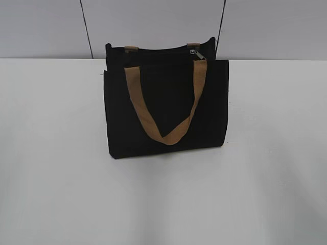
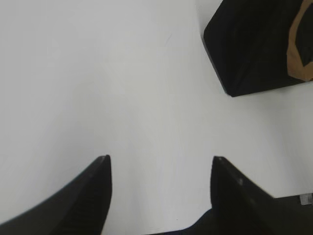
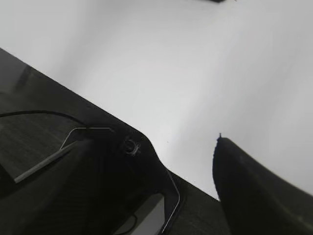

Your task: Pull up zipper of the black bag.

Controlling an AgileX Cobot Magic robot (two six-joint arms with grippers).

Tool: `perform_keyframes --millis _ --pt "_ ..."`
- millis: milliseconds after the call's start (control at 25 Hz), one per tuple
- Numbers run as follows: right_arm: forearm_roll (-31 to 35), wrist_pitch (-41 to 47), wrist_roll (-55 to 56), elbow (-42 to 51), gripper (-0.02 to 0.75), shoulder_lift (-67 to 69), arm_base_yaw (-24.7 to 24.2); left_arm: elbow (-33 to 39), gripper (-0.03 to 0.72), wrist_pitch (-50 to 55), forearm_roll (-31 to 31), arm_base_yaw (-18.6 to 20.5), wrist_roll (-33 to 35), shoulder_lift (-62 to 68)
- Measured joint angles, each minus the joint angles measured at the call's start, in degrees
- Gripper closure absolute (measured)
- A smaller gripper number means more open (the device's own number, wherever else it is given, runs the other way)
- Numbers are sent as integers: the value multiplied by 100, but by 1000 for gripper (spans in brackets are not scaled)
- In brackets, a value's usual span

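The black bag [image 1: 168, 107] stands upright at the middle of the white table [image 1: 61, 168], with a tan strap handle [image 1: 164, 133] hanging down its front. The zipper [image 1: 199, 54], a small silver-grey pull tab, sits at the right end of the bag's top zip line. Neither gripper shows in the exterior view. In the left wrist view my left gripper [image 2: 161, 159] is open and empty over bare table, and the bag's corner [image 2: 254, 49] lies far off at the upper right. My right gripper [image 3: 178, 147] is open and empty, over the table's edge.
A grey panelled wall [image 1: 46, 25] stands behind the table. In the right wrist view a dark floor or base [image 3: 34, 127] with a thin cable lies beyond the white table edge.
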Motion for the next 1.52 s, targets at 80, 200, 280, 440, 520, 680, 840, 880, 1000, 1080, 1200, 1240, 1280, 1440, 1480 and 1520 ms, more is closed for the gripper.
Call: perform_keyframes --millis 80,200,280,440,520,680,840,880,1000,1080,1200,1240,1280,1440,1480,1520 --pt "-239 24 242 215 181 -700 0 77 211 166 -118 0 193 -349" --pt "-584 82 636 544 181 -1500 0 360 211 264 -307 0 452 -810" --pt "-853 176 888 708 181 -2054 0 563 211 269 -394 -4 562 -1125" --pt "-1394 229 1353 1035 181 -3194 0 922 211 85 -455 -4 660 -1782" --pt "-1668 231 1585 1169 181 -3667 0 1033 211 -66 -498 -4 744 -2050" --pt "-2057 209 1934 1338 183 -4412 0 1081 211 -191 -517 -4 961 -2300" --pt "-2260 184 1988 1349 222 -4610 0 1082 211 -204 -492 -4 1087 -2307" --pt "-2282 179 1988 1351 235 -4610 0 1082 211 -204 -479 -4 1100 -2307" --pt "-2341 179 1965 1355 260 -4610 0 1082 211 -211 -479 -4 1117 -2307" --pt "-2346 179 1963 1355 267 -4615 0 1082 211 -216 -491 -4 1122 -2307" --pt "-2346 179 1957 1355 268 -4615 0 1082 214 -216 -496 -4 1122 -2307" --pt "-2346 179 1957 1355 268 -4615 0 1082 216 -216 -496 -4 1122 -2307" --pt "-2346 179 1957 1355 268 -4615 0 1082 218 -216 -496 -4 1122 -2307" --pt "-2346 173 1957 1355 269 -4615 0 1082 220 -216 -496 -4 1122 -2307" --pt "-2346 173 1957 1355 269 -4615 0 1082 220 -216 -496 9 1122 -2307" --pt "-2346 173 1957 1355 269 -4615 0 1082 223 -216 -496 60 1122 -2307"
